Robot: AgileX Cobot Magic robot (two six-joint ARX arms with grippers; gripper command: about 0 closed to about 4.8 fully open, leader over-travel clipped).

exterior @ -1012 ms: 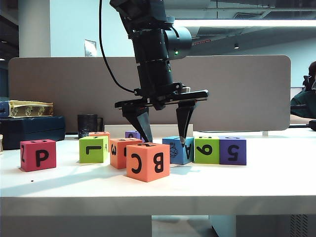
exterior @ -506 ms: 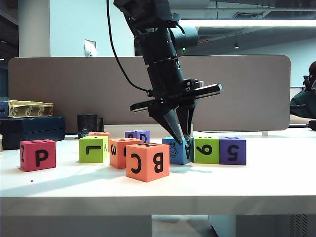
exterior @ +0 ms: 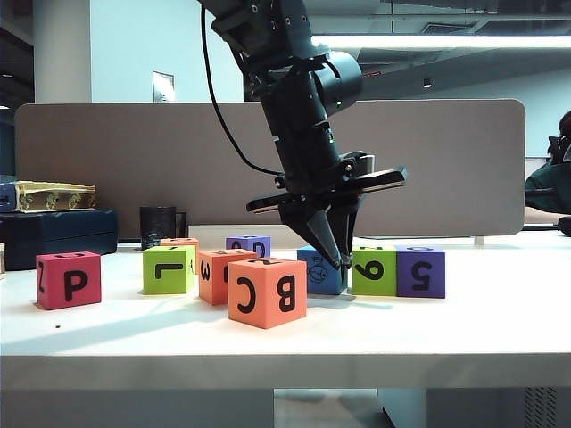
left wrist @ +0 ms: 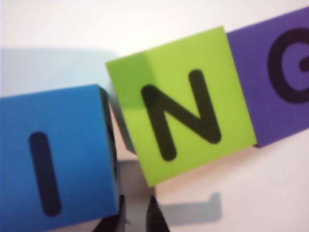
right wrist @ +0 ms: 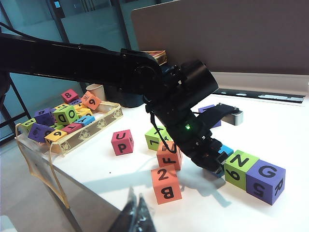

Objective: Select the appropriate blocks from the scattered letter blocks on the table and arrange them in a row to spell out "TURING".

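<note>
Exterior view: nearest the front edge of the white table [exterior: 464,343] stands a big orange cube [exterior: 267,292] with B and C on its face. Behind it, running leftward, are a smaller orange cube [exterior: 219,275], a lime green cube [exterior: 168,269] marked L, and a magenta cube [exterior: 68,279] marked P. Farther back sit another orange cube [exterior: 181,242] and a small purple cube [exterior: 249,244].

To the right, three cubes form a row: a blue cube [exterior: 318,271] with a fish drawing, a lime green cube [exterior: 374,270] showing 9, and a purple cube [exterior: 420,271] showing 5. The green and purple ones touch.

The left gripper [exterior: 335,259] leans down from above, its dark fingers drawn narrow with only a slim gap, their tips at the seam between the blue and green cubes. It holds nothing. From the left wrist camera, the blue cube's [left wrist: 58,154] top reads I, the green cube's [left wrist: 182,116] reads N, turned askew, and the purple one's [left wrist: 277,72] shows part of a G.

The right gripper [right wrist: 136,212] hangs well away from the cubes, its fingers nearly together and empty. In that view, a tray [right wrist: 72,140] of spare cubes sits on the table, at its left end.
</note>
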